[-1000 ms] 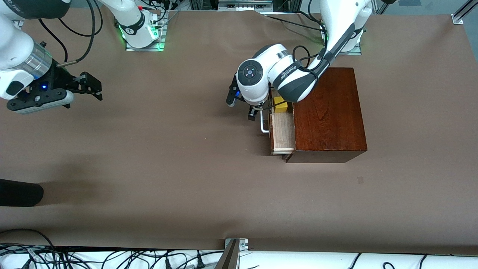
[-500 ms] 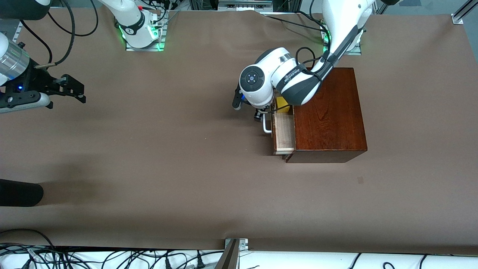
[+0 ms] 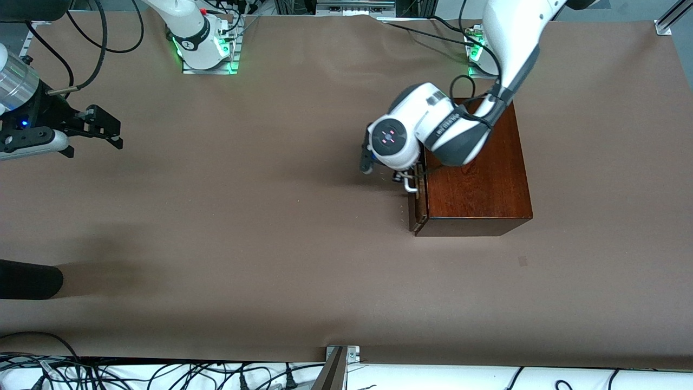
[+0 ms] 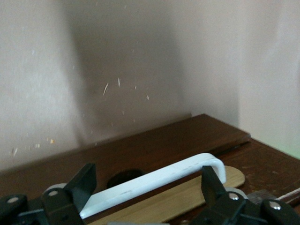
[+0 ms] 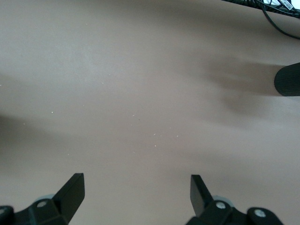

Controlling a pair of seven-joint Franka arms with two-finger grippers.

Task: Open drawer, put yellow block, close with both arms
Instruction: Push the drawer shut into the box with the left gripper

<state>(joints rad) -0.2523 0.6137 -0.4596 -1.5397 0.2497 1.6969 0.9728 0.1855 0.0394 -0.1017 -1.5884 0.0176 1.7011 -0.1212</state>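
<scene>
The dark reddish-brown wooden box stands toward the left arm's end of the table. Its drawer is pushed in, its dark front about flush with the box. The white handle sticks out from the front. My left gripper is open at the handle, its fingers standing on either side of the white bar without closing on it. The yellow block is hidden. My right gripper is open and empty, over bare table at the right arm's end, and waits there; it also shows in the right wrist view.
A black rounded object lies at the table's edge at the right arm's end, also seen in the right wrist view. Cables run along the edge nearest the front camera. Brown table surface spreads between the arms.
My left gripper has pushed the drawer into the box; the pale inside and the yellow block have gone out of sight. My right gripper drew back toward its end, then held still.
</scene>
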